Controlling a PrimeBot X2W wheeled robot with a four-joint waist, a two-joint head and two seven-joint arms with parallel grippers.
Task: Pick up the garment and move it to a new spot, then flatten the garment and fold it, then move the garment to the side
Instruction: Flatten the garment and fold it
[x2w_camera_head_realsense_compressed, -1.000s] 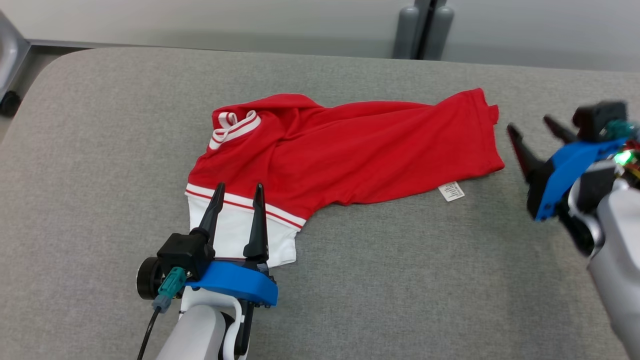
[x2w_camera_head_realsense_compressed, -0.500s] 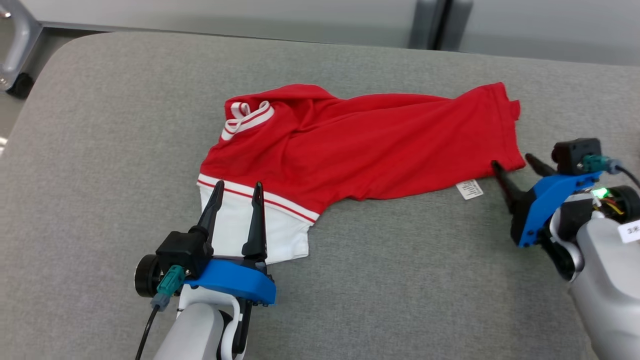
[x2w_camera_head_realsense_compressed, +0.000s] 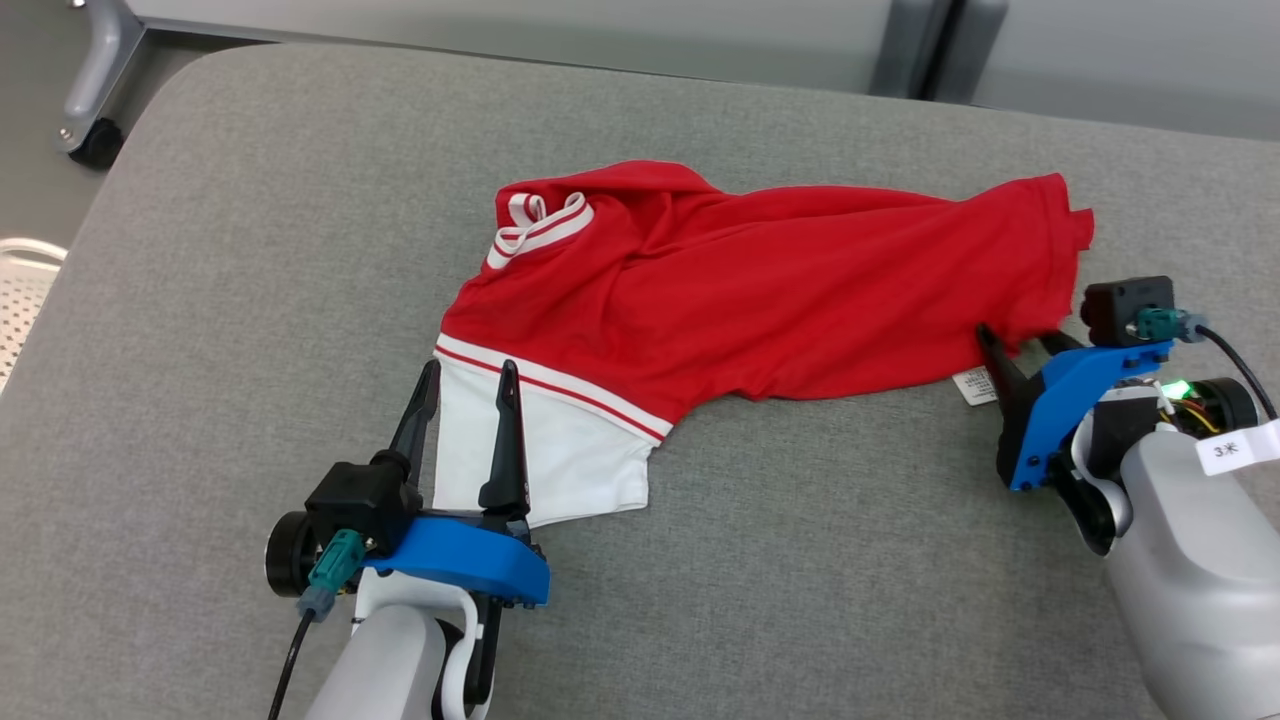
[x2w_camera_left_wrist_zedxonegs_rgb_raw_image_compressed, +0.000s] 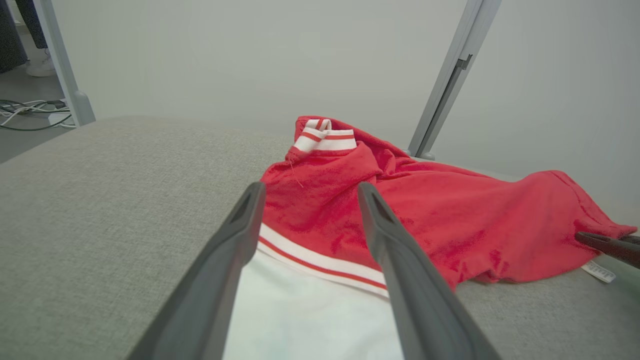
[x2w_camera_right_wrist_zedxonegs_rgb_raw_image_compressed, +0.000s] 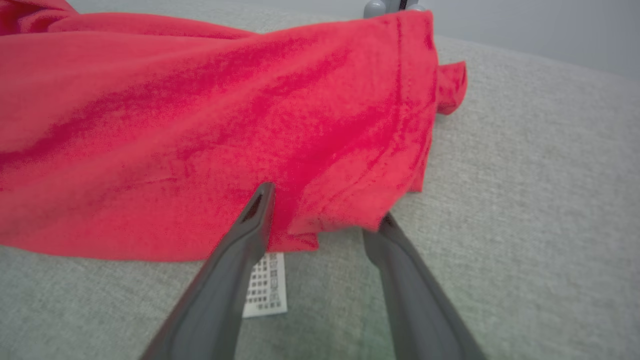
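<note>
The right gripper (x2w_camera_right_wrist_zedxonegs_rgb_raw_image_compressed: 324, 206), parted, straddles the hem of the soft red shirt (x2w_camera_head_realsense_compressed: 780, 290); the left gripper (x2w_camera_head_realsense_compressed: 470, 366) gapes wide.

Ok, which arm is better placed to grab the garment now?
Right. The right gripper has its open fingers straddling the red hem corner of the garment, by the care label. The left gripper hangs open over the white panel, apparently above it.

Red garment (x2w_camera_head_realsense_compressed: 800, 300) on grey padded surface (x2w_camera_head_realsense_compressed: 250, 250)
</note>
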